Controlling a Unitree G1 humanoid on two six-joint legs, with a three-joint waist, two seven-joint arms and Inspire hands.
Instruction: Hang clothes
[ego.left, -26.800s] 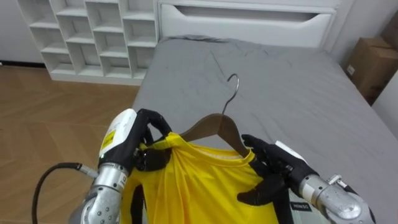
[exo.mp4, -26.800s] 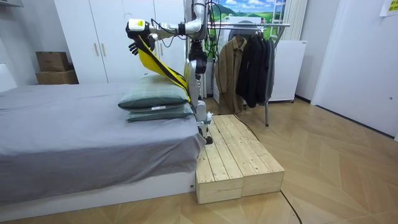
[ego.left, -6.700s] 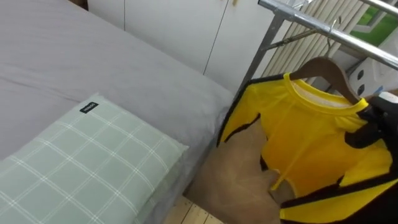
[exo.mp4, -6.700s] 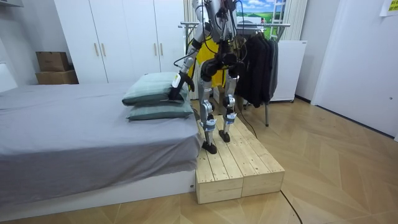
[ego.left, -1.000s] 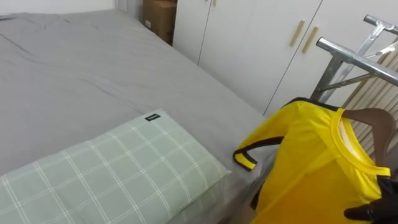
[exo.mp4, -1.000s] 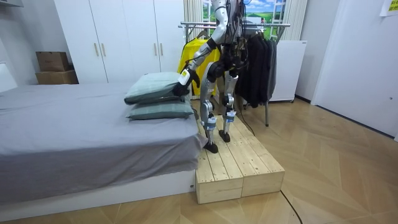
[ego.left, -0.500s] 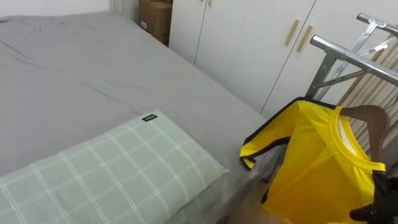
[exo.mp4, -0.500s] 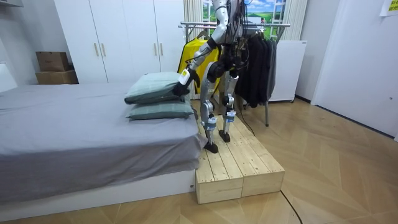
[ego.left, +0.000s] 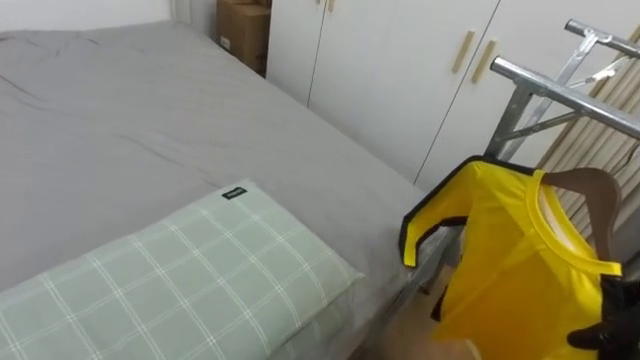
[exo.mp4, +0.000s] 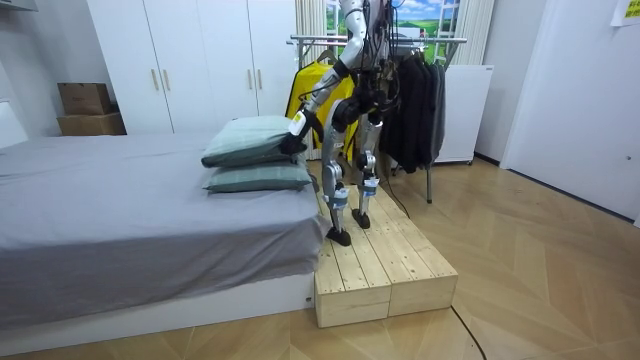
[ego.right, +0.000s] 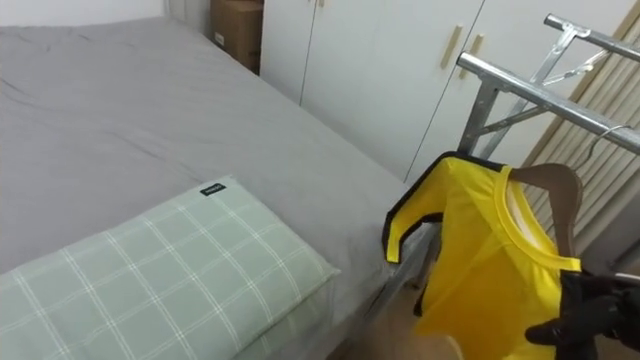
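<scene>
Right eye view: yellow shirt (ego.right: 480, 260) on hanger (ego.right: 552, 188); cannot tell whether right hand (ego.right: 598, 305) grips it.

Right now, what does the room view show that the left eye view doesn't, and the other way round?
Room view: the robot standing on a wooden platform beside the bed, its left hand by two stacked pillows, and dark coats on the clothes rack. Left eye view: the wooden hanger inside the yellow shirt, the right hand at the shirt's shoulder, and the top pillow with its check pattern and small black tag. Both: the grey bed, the top pillow, the yellow shirt at the rack's end, and the white wardrobe.
</scene>
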